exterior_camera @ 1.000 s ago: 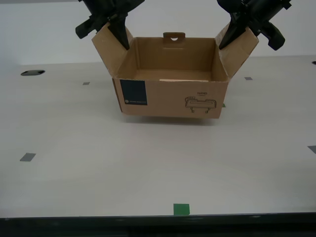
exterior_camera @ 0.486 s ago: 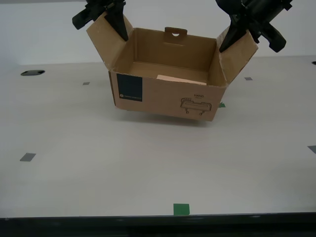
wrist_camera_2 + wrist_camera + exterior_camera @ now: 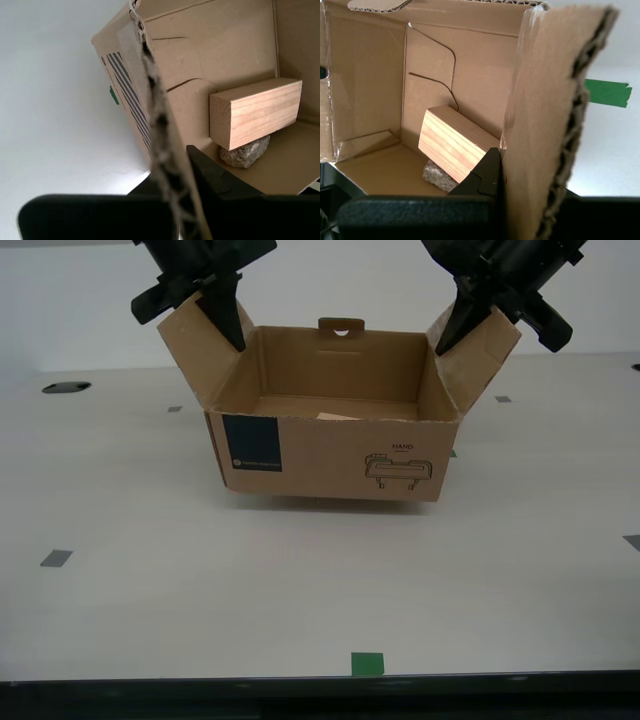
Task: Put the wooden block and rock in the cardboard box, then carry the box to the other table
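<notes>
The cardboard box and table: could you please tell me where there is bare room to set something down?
Free: the table between the cardboard box and the green tape square; the box floor beside the wooden block. Crowded: the block beside the rock; both flaps, clamped by my first pincer and my second pincer.

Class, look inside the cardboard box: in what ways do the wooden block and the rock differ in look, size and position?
The wooden block is pale, smooth and straight-edged with visible grain; the rock is greyish-beige, rough and irregular. The block is much bigger than the rock. The block and the rock lie side by side on the floor of the cardboard box. Both are inside the same box, touching.
</notes>
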Motion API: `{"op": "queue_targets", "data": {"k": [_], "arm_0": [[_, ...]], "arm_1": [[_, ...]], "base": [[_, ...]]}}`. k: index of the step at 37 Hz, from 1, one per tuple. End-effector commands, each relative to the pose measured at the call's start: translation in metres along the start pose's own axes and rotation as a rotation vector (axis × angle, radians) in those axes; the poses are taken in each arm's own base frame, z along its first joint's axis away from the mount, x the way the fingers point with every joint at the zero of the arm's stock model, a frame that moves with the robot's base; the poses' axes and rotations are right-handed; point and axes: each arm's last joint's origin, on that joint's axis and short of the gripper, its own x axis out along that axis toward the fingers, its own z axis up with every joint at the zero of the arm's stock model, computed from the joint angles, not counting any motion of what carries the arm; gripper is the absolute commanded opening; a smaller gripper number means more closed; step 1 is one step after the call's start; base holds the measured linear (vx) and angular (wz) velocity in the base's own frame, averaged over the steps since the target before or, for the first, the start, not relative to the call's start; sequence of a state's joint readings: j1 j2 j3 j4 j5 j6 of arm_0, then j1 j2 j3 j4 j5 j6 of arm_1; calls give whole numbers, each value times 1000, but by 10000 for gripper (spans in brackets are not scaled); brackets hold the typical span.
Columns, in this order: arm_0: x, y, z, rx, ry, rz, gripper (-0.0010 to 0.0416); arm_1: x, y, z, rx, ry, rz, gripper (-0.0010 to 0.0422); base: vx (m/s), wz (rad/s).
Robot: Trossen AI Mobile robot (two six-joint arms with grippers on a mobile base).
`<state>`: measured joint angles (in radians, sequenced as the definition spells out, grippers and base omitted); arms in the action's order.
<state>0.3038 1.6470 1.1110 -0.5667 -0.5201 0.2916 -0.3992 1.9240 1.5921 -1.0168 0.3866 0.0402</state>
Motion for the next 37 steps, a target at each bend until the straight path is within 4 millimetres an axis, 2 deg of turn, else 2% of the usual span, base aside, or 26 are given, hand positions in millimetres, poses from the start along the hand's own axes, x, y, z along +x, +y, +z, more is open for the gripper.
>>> {"op": "queue_targets", "data": {"k": [1,15,29,37], "arm_0": [[-3,7,0,-26,-12,21,-1],[-8,11,-3,-32,-12,23,-1],[-9,13,-6,-25,13,19,-1],[-8,14,-7,-24,23,18,-1]], "arm_1": [[-3,-3,-8,11,-19,-17,-1],[-21,-11,-40,-19,-92,-16,-1],[-18,-11,-65,-48,-61,-18,-1],[-8,-8,-75,-67,-36,-19,-1]], "base": [[0,0],[0,0],[0,0],[0,0]]}}
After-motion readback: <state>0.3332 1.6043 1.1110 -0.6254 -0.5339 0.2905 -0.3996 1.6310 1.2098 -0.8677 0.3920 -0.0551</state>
